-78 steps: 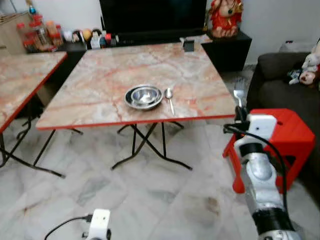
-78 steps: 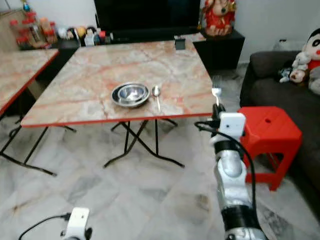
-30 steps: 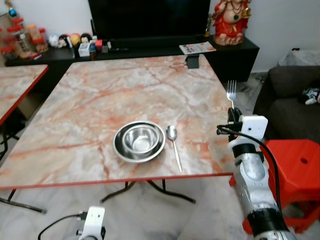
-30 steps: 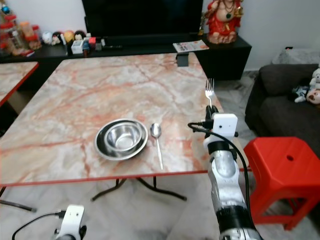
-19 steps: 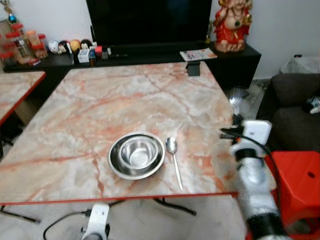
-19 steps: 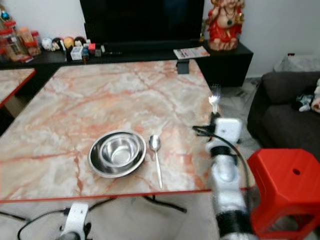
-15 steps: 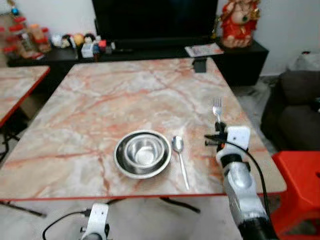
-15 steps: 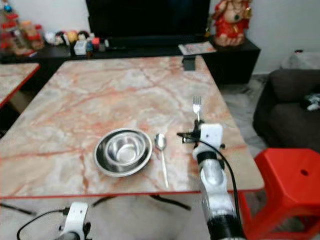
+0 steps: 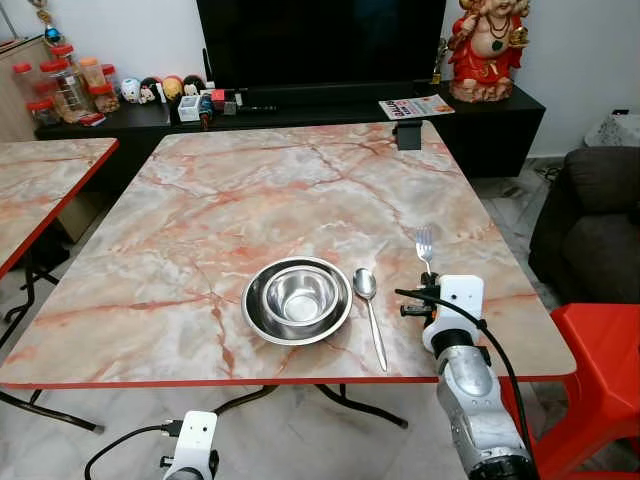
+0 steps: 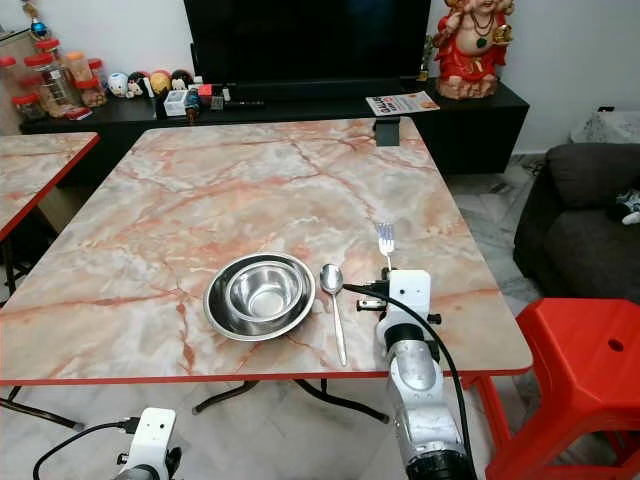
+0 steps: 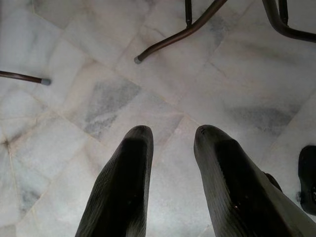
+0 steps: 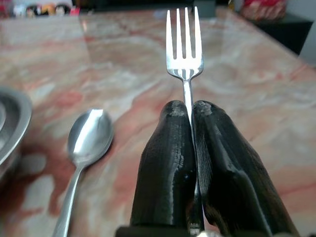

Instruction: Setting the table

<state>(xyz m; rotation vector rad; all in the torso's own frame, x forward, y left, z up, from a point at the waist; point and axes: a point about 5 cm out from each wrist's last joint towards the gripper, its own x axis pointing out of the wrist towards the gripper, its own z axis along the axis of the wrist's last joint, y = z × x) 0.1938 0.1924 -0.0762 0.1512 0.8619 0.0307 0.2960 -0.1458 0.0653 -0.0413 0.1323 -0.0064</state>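
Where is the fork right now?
The fork is clamped in the right pincer, tines forward over the table, right of the spoon.

I see a silver fork [image 12: 184, 59], spoon [image 9: 368, 296] and nested steel bowls [image 9: 297, 299] on a pink-veined marble table [image 9: 250, 210] edged red, beside a red stool [image 10: 575, 370].

Right claw [image 12: 190, 123] pinched tight, arm raised forward, left claw [image 11: 170, 136] parted, hanging low
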